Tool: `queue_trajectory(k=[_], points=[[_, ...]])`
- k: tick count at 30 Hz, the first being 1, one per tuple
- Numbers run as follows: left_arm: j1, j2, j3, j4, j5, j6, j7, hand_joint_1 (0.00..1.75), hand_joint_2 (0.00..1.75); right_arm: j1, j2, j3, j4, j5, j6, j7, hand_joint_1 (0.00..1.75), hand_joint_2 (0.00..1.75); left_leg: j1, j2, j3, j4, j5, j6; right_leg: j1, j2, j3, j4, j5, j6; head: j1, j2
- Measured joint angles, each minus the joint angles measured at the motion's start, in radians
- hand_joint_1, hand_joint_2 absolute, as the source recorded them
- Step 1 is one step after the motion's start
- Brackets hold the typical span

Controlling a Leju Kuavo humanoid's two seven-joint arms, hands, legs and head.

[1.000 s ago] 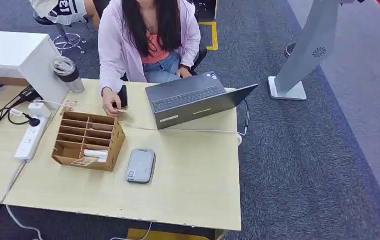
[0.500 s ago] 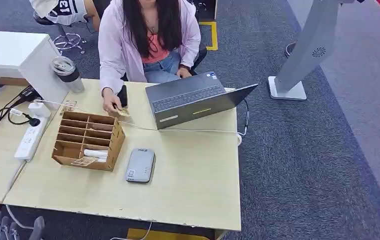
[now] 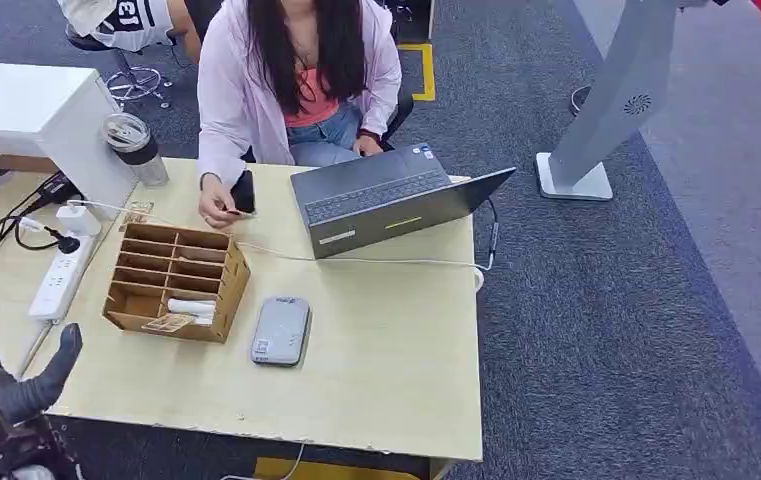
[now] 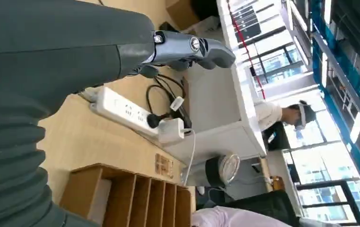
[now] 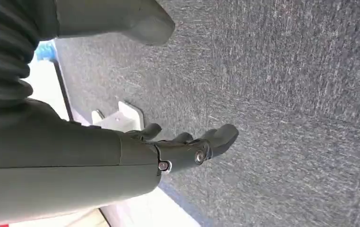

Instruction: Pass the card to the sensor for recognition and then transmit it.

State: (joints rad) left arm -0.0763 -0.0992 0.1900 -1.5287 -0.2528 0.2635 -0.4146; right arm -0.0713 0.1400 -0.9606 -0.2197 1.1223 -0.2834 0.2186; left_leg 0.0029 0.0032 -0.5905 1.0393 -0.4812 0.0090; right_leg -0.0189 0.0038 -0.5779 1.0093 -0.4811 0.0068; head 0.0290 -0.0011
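Left hand (image 3: 1,385) pokes in at the lower left of the head view, fingers spread, holding nothing. Right hand (image 5: 187,146) hangs loose and empty over carpet (image 5: 286,94). Mid-table there's the grey sensor (image 3: 281,330), just right of the wooden organizer (image 3: 176,280) (a card (image 3: 168,322) lies in its nearest slot). Farther up, a laptop (image 3: 386,200), and a person (image 3: 296,70) holding a small card.

Pale matt wood-look table (image 3: 386,350); raw wooden organizer (image 3: 171,280); smooth grey plastic sensor (image 3: 281,330); rough carpet (image 3: 636,320)
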Motion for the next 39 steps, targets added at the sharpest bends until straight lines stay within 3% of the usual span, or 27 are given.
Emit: queue_trajectory(k=[39], points=[[-0.783, 0.235, -0.274, 0.7, -0.854, 0.217, 0.317, 0.0, 1.75, -0.01, 0.002, 0.063, 0.018, 0.185, 0.072, -0.021, 0.0, 1.75, 0.0, 0.0, 0.0, 0.0, 0.003, -0.001, 0.0, 0.001, -0.001, 0.001, 0.001, 0.0, 0.0, 0.0]])
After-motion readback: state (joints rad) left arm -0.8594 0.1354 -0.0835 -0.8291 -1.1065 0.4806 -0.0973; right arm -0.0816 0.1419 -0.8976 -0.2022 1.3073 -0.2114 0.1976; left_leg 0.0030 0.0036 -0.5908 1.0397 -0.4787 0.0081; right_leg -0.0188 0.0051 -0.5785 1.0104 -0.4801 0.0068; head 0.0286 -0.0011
